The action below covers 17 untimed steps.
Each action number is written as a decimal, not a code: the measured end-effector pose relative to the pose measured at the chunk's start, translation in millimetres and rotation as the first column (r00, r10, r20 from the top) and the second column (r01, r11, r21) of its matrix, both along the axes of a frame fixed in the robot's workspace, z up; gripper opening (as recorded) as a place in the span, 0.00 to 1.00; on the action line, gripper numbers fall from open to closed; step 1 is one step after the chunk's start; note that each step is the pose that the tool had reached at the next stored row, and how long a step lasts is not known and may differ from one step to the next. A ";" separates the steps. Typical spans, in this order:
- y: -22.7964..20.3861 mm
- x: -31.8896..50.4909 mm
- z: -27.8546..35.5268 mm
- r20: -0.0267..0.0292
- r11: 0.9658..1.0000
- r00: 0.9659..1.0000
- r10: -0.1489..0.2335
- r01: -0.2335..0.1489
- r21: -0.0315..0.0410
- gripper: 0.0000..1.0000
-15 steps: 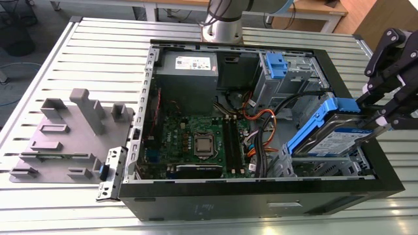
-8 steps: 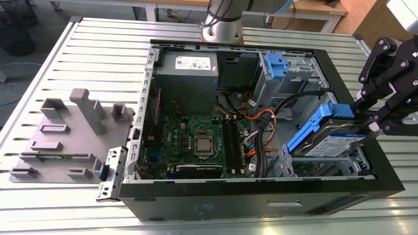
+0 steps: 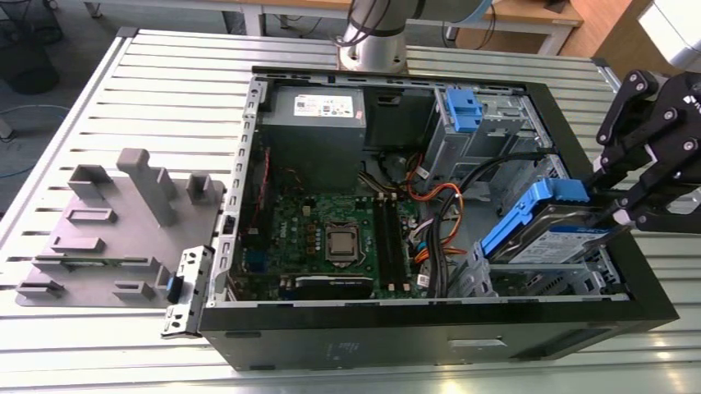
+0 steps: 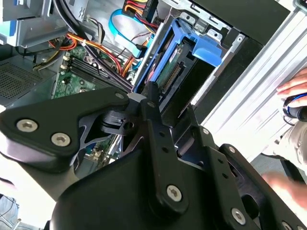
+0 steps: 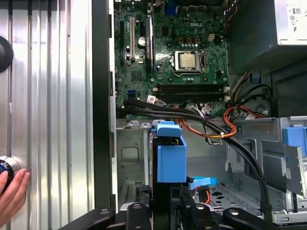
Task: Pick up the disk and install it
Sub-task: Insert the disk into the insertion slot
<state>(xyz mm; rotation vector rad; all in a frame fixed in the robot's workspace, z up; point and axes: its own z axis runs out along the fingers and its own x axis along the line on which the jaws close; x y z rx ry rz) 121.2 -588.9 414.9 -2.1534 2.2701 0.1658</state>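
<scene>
Exterior view: a ribbed metal surface (image 3: 143, 98) carries the open computer case (image 3: 438, 345); over the case's end, the tool (image 3: 616, 215) is clamped on the tilted disk (image 3: 547, 240), whose label is unreadable.

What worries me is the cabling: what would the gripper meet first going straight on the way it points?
Probably the metal drive cage: the gripper, shut on the disk, aims it down there. The black cables seem aside; depth is unclear.
</scene>
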 end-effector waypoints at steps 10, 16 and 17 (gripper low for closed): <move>0.0 0.0 -1.6 0.000 1.000 1.000 0.000 0.000 0.000 0.35; 0.0 0.0 -1.7 0.000 1.000 1.000 0.000 0.000 0.000 0.35; 0.0 0.0 -2.3 0.000 1.000 1.000 0.000 0.000 0.000 0.35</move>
